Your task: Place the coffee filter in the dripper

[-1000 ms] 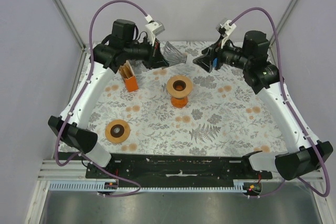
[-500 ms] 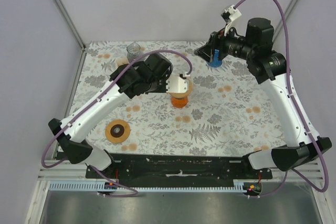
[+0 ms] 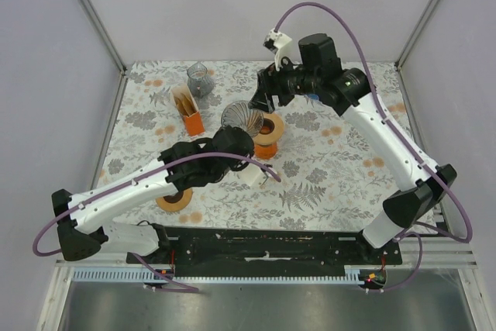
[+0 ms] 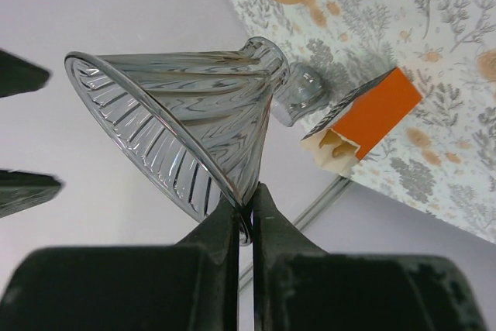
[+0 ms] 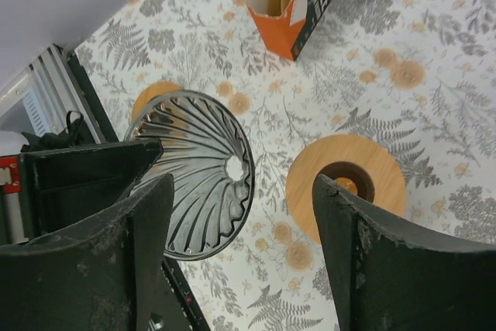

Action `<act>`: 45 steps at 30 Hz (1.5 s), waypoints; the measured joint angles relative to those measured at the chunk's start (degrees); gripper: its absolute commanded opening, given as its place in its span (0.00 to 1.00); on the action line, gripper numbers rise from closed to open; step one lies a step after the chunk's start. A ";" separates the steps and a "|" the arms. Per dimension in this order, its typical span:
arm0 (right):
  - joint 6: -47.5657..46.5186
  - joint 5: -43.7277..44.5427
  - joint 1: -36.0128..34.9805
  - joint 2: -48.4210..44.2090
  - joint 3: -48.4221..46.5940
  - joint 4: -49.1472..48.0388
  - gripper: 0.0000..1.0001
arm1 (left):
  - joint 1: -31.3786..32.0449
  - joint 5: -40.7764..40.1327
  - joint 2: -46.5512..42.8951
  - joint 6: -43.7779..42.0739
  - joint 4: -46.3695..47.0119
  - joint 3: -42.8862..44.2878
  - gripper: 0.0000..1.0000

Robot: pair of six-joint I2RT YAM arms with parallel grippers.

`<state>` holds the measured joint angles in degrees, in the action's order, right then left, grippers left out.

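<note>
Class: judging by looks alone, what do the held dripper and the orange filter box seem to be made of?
The dripper: probably smoky glass, possibly clear plastic; it is see-through, glossy and ribbed. The orange filter box: likely matte printed cardboard, with thin folded walls and an open top.

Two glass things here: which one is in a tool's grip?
The ribbed dripper near the middle, pinched by its rim in the left tool. The glass jar stands free at the back, by the orange filter box.

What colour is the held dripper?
The dripper is clear smoky grey, ribbed; best in the left wrist view.
</note>
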<state>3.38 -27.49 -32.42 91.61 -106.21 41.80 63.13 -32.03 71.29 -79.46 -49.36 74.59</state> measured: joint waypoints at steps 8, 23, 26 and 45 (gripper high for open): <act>-1.79 0.44 -2.71 4.52 -0.22 5.07 0.26 | 0.00 -3.13 0.00 -4.26 6.38 -1.05 0.02; -1.49 1.22 4.26 5.53 -0.57 6.54 0.00 | -0.07 3.72 4.09 10.54 -1.84 14.03 0.69; -1.49 1.05 7.78 5.53 -0.07 6.80 0.00 | -1.57 9.64 6.84 19.71 -5.73 25.27 0.69; -1.31 -2.93 10.03 12.52 0.63 11.52 0.00 | -32.52 44.87 25.92 81.20 -10.45 40.52 0.77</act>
<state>2.07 -30.41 -22.39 104.14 -105.58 53.32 30.61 12.84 97.21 1.74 -59.81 115.11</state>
